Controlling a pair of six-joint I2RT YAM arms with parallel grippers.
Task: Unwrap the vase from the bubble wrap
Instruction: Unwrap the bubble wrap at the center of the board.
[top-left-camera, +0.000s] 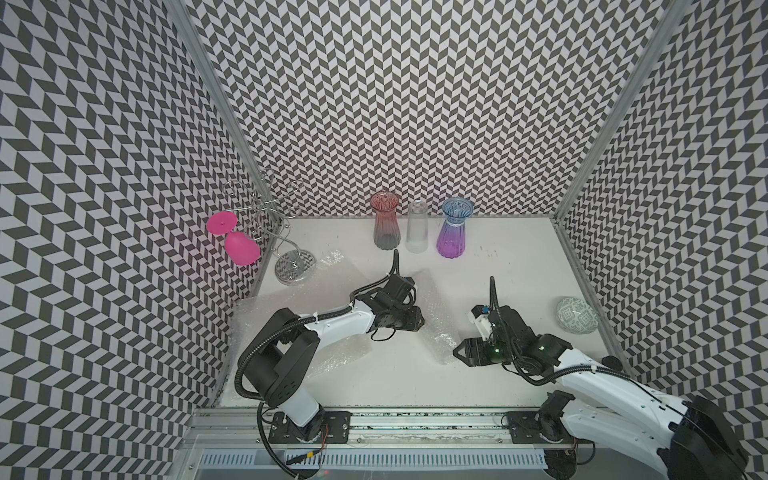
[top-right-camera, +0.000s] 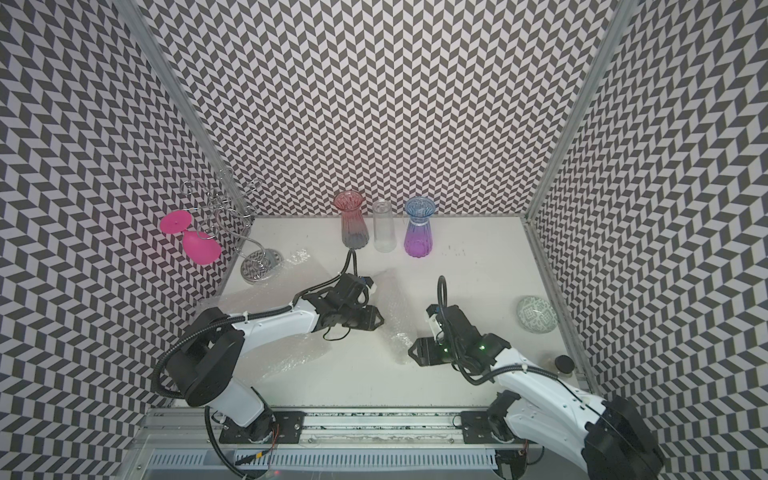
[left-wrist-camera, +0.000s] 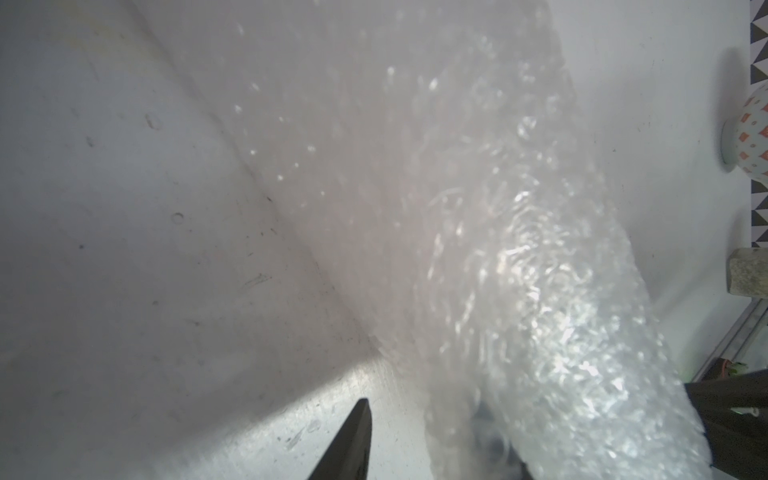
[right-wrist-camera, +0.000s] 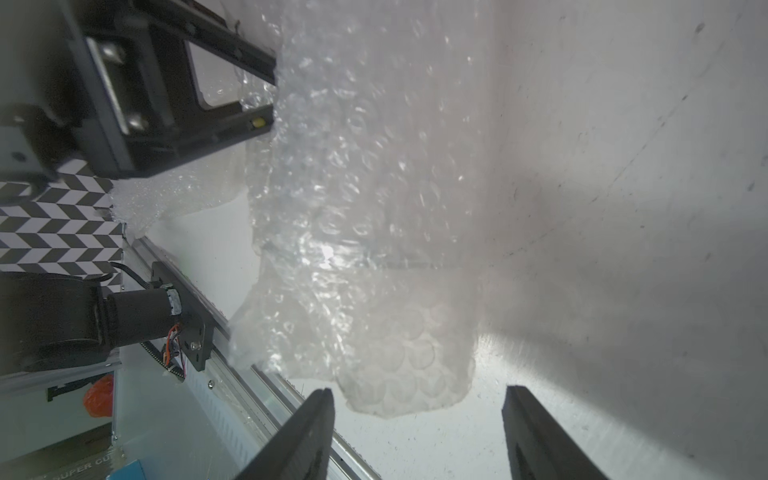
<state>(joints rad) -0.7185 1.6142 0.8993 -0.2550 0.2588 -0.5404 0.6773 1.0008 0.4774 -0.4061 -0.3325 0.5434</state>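
A long roll of bubble wrap (top-left-camera: 432, 316) (top-right-camera: 395, 316) lies on the white table between my two arms, and whether it holds a vase cannot be seen. My left gripper (top-left-camera: 419, 322) (top-right-camera: 380, 322) stands open at the roll's side. In the left wrist view one finger (left-wrist-camera: 353, 440) shows bare and the wrap (left-wrist-camera: 519, 270) covers the other. My right gripper (top-left-camera: 455, 351) (top-right-camera: 410, 351) stands open at the roll's near end. In the right wrist view the wrap's end (right-wrist-camera: 407, 374) sits just beyond the fingertips, touching neither. More loose sheets (top-left-camera: 291, 303) lie under the left arm.
Three bare vases stand at the back: red-grey (top-left-camera: 385, 220), clear (top-left-camera: 417, 226), blue-purple (top-left-camera: 454, 228). A wire rack (top-left-camera: 266, 224) holding a pink glass (top-left-camera: 241, 245) stands at the back left. A patterned bowl (top-left-camera: 577, 314) sits near the right wall.
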